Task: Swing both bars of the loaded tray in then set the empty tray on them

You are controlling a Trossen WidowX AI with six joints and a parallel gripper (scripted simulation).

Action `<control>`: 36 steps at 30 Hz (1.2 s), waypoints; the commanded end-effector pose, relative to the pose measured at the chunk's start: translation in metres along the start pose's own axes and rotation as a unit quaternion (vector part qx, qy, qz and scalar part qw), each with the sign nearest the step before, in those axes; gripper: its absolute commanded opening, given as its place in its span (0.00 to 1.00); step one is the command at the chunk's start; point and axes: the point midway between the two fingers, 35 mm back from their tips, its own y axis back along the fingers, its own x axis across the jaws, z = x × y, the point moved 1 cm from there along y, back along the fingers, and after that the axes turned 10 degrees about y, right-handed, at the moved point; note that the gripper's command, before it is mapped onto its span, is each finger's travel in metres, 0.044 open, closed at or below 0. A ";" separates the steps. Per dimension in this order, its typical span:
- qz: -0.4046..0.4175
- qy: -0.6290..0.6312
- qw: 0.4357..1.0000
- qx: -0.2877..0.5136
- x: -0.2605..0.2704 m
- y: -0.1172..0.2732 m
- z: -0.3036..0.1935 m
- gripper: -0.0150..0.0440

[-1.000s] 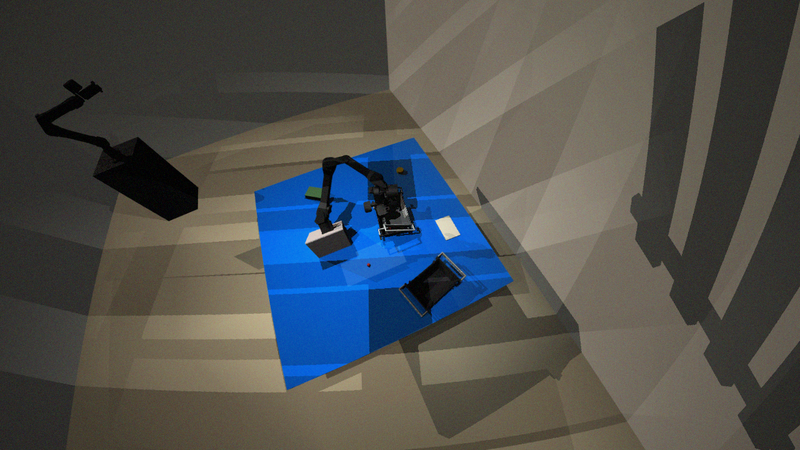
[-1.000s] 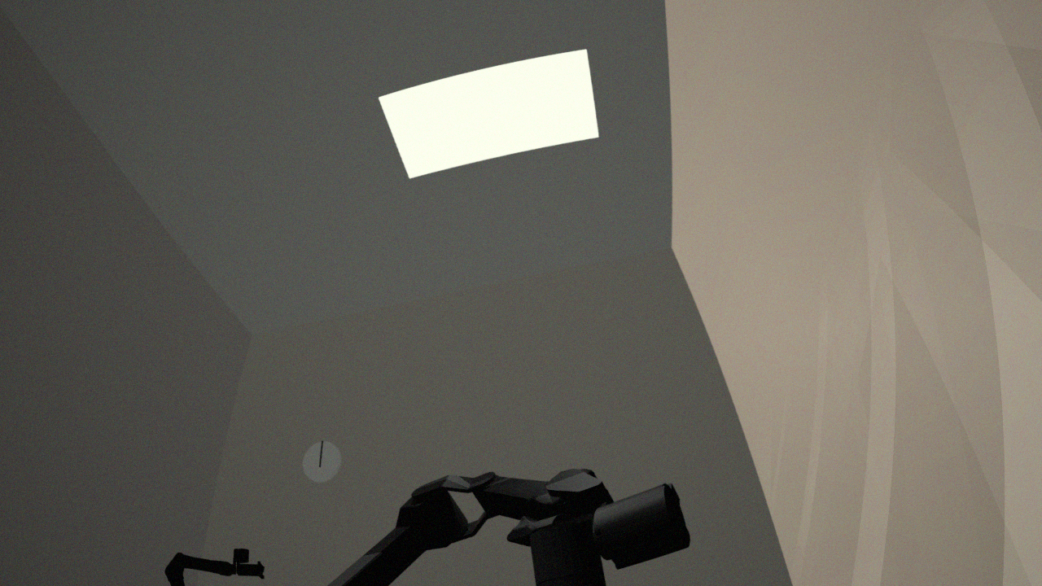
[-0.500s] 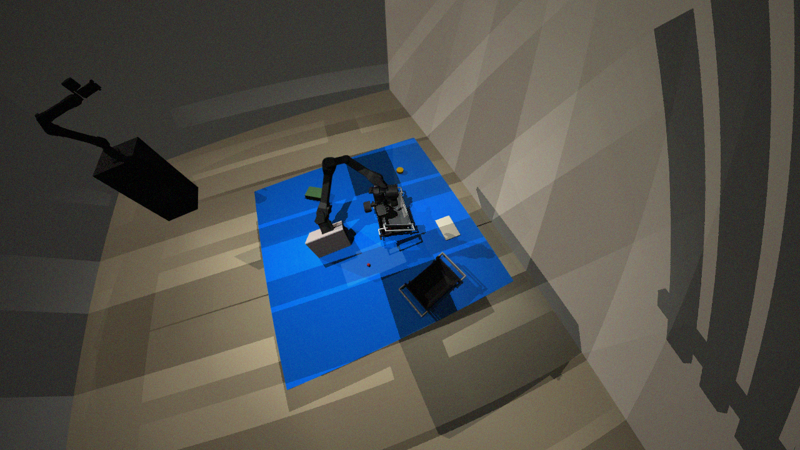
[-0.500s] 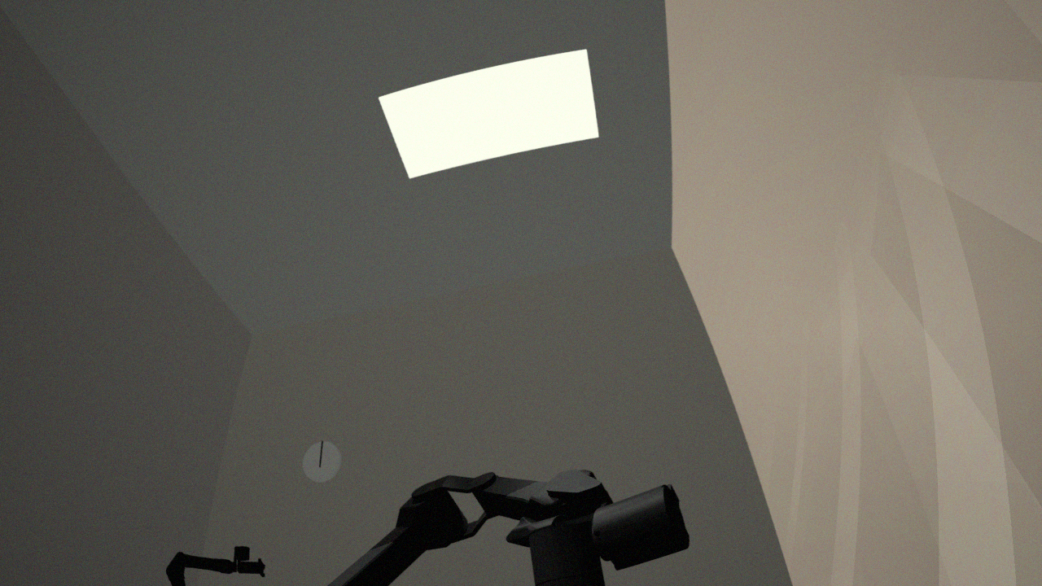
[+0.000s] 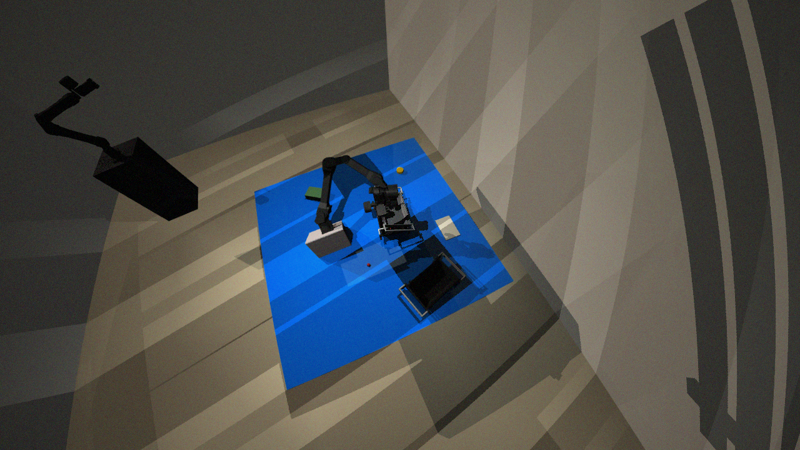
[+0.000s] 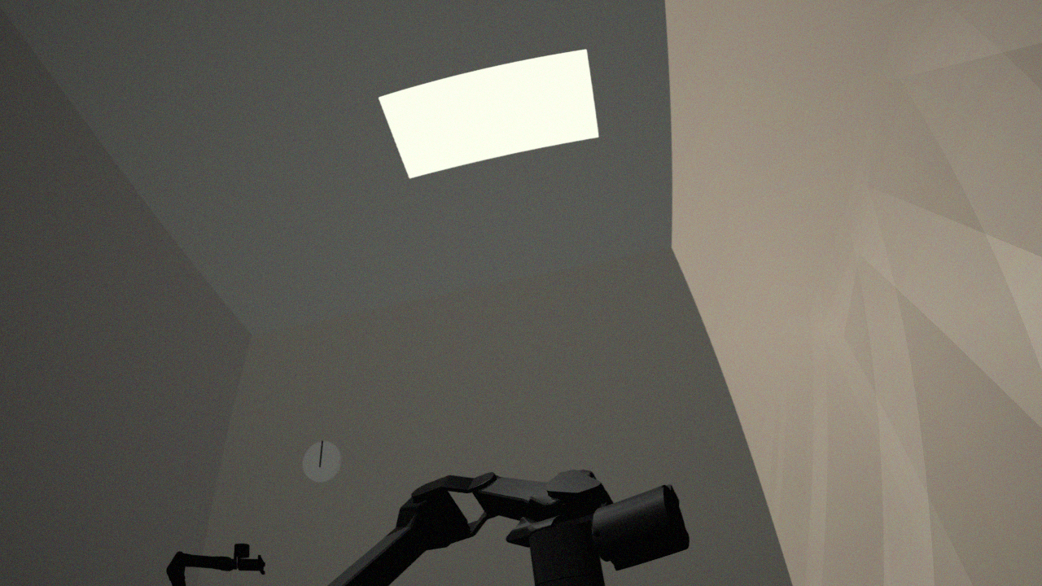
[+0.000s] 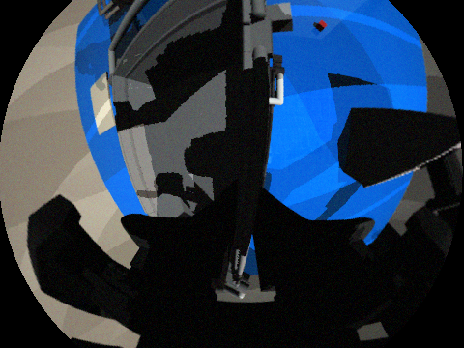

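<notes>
My gripper (image 5: 383, 211) (image 7: 244, 184) is shut on the near long wall of a dark tray (image 5: 407, 211) (image 7: 137, 145), which appears to be the empty one. Bare grey floor shows inside where light falls. A light wire bar (image 5: 395, 229) is at its end. A white wire corner (image 7: 280, 89) shows past the gripped wall; I cannot tell which bar it belongs to. The other tray (image 5: 442, 295) stands toward the mat's lower right edge, its bars (image 5: 412, 305) over its ends. Its inside is too dark to make out blocks. The fingertips and any gap under the held tray are hidden.
On the blue mat (image 5: 313, 335) are a green block (image 5: 314, 192), a yellow piece (image 5: 400, 169), a cream pad (image 5: 447, 227) (image 7: 101, 106) and a small red piece (image 5: 368, 265) (image 7: 321, 25). The arm's base box (image 5: 329, 242) is left of the held tray.
</notes>
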 end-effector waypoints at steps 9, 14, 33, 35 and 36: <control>-0.007 -0.004 1.000 0.005 -0.004 -0.003 -0.002 0.25; -0.007 -0.004 1.000 0.005 -0.004 -0.003 -0.002 0.25; -0.007 -0.004 1.000 0.005 -0.008 -0.009 -0.003 0.25; -0.007 -0.004 1.000 0.005 -0.008 -0.009 -0.003 0.25; -0.007 -0.004 1.000 0.005 -0.008 -0.009 -0.003 0.25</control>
